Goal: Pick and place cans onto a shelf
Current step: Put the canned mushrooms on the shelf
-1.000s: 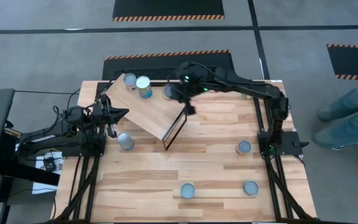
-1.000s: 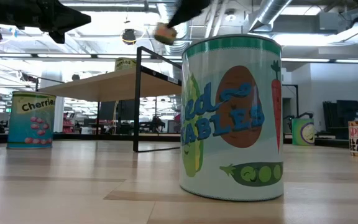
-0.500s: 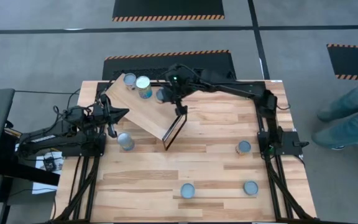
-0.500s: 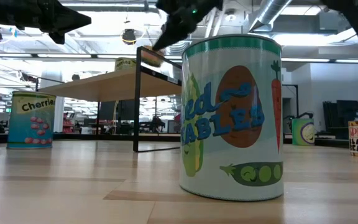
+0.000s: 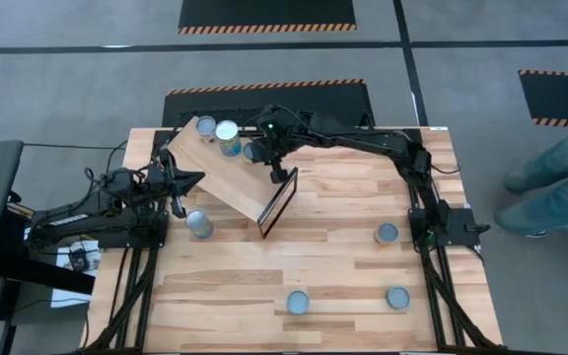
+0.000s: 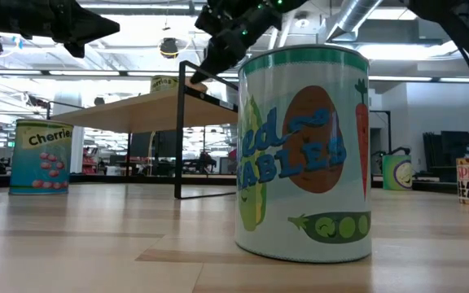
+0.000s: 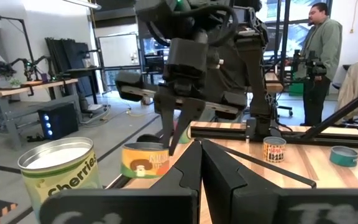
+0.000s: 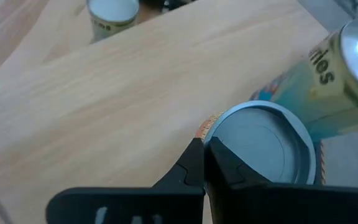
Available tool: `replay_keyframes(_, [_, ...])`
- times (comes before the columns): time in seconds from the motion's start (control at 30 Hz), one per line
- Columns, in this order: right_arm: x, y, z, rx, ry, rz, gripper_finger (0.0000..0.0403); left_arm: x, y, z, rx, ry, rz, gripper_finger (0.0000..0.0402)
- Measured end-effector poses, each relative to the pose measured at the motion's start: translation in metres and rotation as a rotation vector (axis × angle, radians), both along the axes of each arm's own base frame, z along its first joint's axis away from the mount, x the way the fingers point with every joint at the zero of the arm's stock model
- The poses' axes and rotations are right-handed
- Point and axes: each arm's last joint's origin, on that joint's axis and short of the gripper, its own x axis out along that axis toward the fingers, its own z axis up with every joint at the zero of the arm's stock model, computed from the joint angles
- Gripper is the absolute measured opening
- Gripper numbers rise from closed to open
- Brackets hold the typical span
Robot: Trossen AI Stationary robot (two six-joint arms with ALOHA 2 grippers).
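Observation:
The light wood shelf stands slanted at the table's far left, with its dark-framed end toward the middle. Two cans stand on its far end. My right gripper is over the shelf beside them, shut on a third can with a grey top and orange label. My left gripper is shut and empty, above the shelf's left edge. A Cherries can stands on the table near it. My right gripper pinches the can at its top rim, on one side of the can, between its two fingers. The fingers come from above, slanting down. The can stands upright with its bottom at the shelf's board.
Three more cans stand on the table at the right and near side, one of them the big vegetables can close in the low view. A person stands past the table's right edge.
My right gripper has gone toward the table's left edge and down with the can, from past the shelf's far corner to over its board. The can has come down onto the shelf next to the two cans. The left arm has kept still.

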Motion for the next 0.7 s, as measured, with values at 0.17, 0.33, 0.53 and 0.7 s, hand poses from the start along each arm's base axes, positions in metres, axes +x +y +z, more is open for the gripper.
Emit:
replay_keyframes(0.17, [0.004,0.0,-0.006,0.003,0.009,0.002,0.0015,0.0,0.0,0.0,0.0,0.0,0.001,0.0])
replay_keyframes(0.33, [0.006,-0.004,-0.017,0.017,0.04,-0.016,0.0015,0.0,0.0,0.0,0.0,0.0,0.001,0.0])
replay_keyframes(0.53, [0.01,-0.004,-0.024,0.024,0.047,-0.017,0.0017,0.0,0.0,0.0,-0.001,0.001,0.001,0.0])
replay_keyframes(0.7, [0.011,-0.005,-0.024,0.036,0.034,-0.031,0.0023,0.0,0.0,0.0,-0.001,0.002,0.001,0.0])
